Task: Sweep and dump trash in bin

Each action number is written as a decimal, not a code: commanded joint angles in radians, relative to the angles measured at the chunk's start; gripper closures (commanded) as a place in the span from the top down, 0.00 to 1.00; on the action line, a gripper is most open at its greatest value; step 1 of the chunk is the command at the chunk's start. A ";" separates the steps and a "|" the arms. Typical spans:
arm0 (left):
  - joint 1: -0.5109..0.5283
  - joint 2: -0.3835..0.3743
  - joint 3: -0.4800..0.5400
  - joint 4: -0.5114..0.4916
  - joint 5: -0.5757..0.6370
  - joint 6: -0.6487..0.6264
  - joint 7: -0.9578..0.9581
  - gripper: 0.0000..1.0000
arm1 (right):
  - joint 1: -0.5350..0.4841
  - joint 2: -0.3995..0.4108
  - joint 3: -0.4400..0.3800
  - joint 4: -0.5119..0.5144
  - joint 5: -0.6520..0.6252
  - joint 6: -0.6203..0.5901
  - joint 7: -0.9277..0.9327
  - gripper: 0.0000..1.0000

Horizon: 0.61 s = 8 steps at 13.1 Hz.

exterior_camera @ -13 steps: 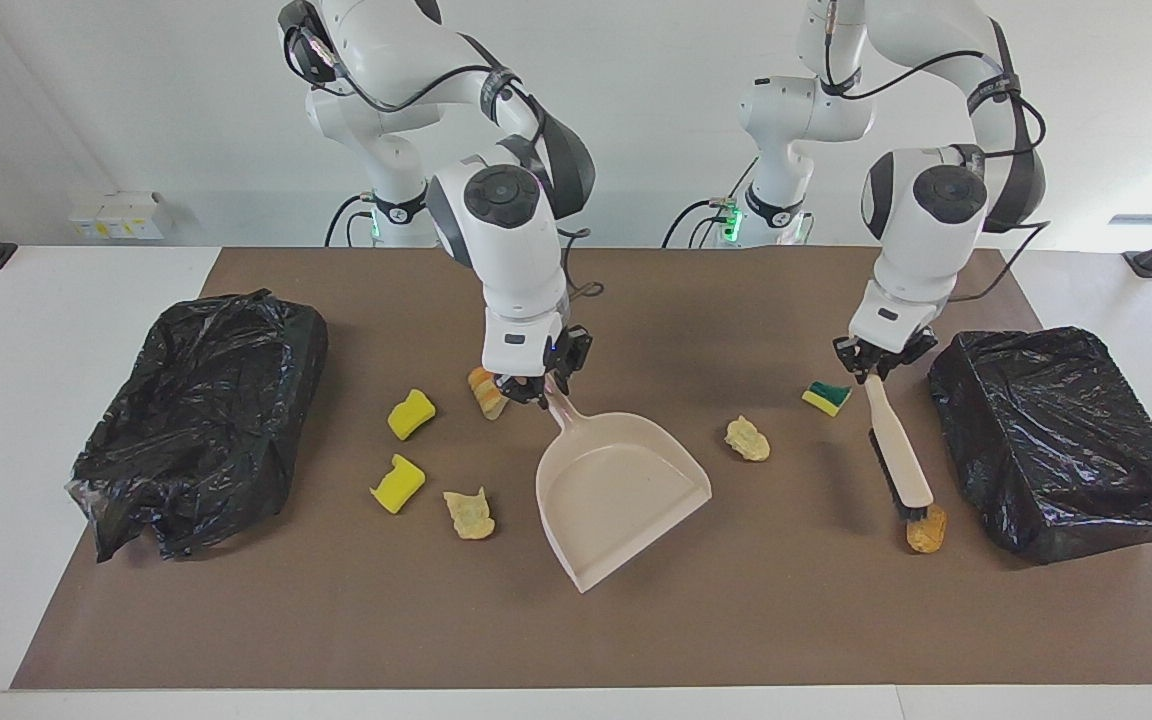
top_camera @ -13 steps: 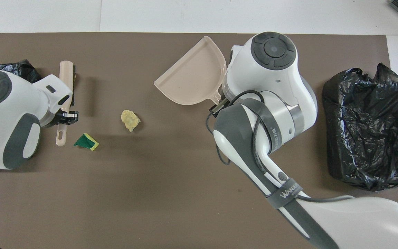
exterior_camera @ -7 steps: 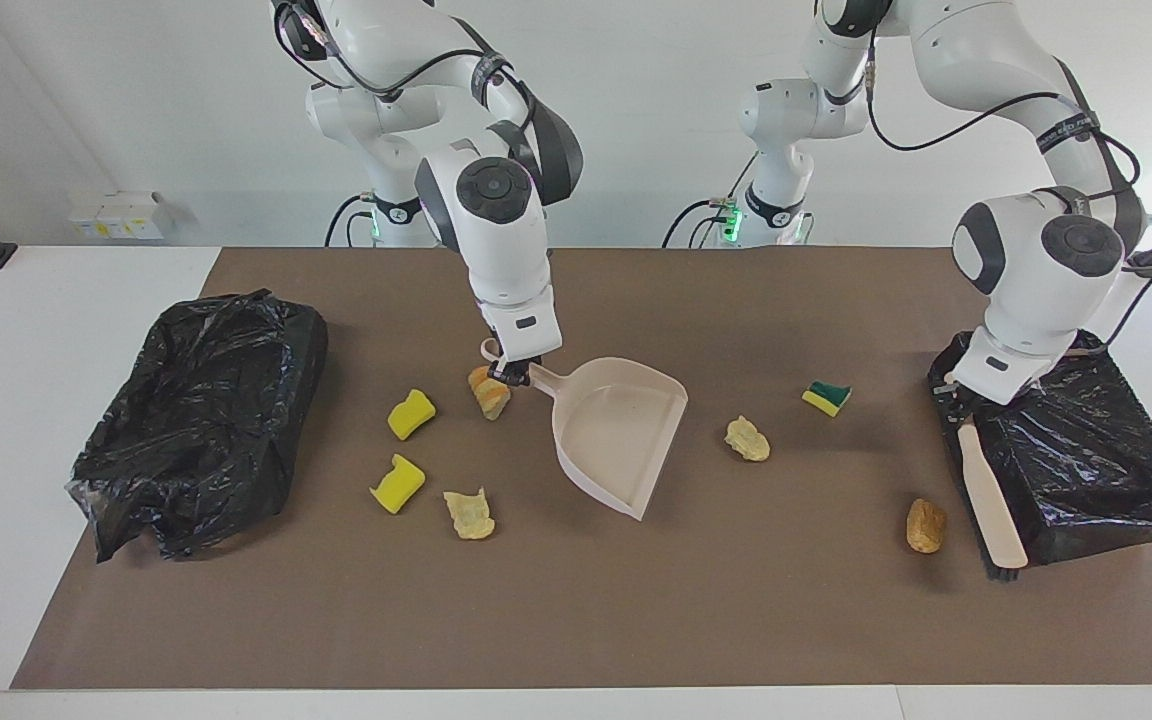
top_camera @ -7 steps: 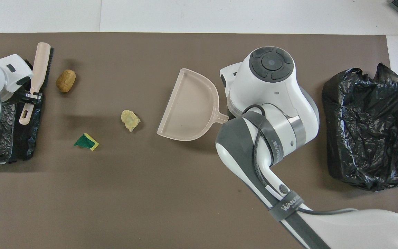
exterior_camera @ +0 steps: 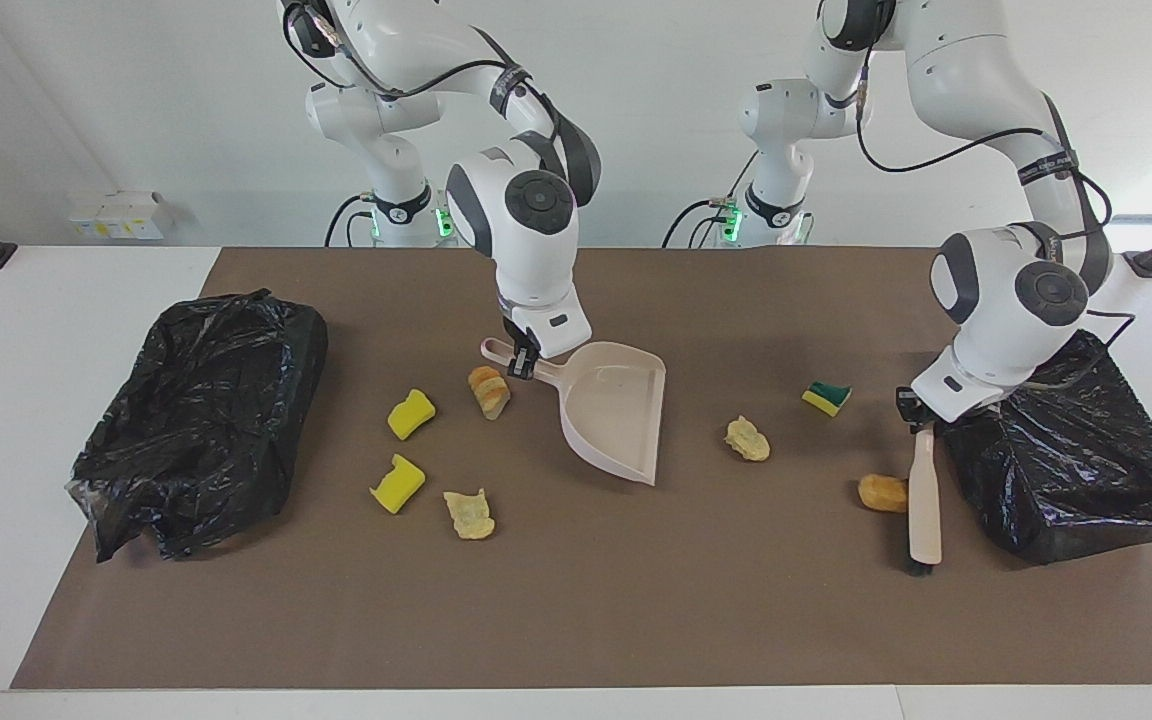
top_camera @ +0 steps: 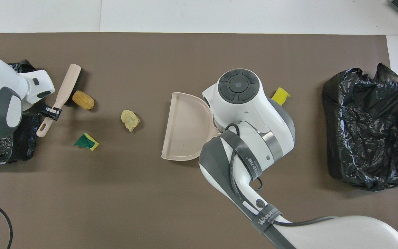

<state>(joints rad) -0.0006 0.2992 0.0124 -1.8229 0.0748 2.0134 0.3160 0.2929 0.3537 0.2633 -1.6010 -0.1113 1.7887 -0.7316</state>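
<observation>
Left end effector (exterior_camera: 917, 417) gripping brush (exterior_camera: 924, 497), touching orange chunk (exterior_camera: 882, 492)

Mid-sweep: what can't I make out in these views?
- Overhead: the right arm hides right claw, dustpan handle and nearby trash, except one yellow sponge.
- Overhead: the left arm and the frame edge cut off the brush-side bin.
- Both views: insides of it and the other bin, under crumpled plastic.
</observation>
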 commanded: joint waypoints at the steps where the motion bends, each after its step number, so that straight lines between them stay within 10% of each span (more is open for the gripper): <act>1: -0.047 -0.132 0.014 -0.154 -0.062 -0.024 0.032 0.00 | 0.003 -0.007 0.007 -0.019 0.010 0.012 0.108 0.00; 8: -0.231 -0.230 0.014 -0.295 -0.119 0.013 -0.182 0.00 | 0.051 0.010 0.007 -0.097 0.002 0.127 0.127 0.00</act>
<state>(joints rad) -0.1861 0.1067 0.0099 -2.0650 -0.0239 1.9963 0.1656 0.3463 0.3729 0.2638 -1.6662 -0.1041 1.8787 -0.6288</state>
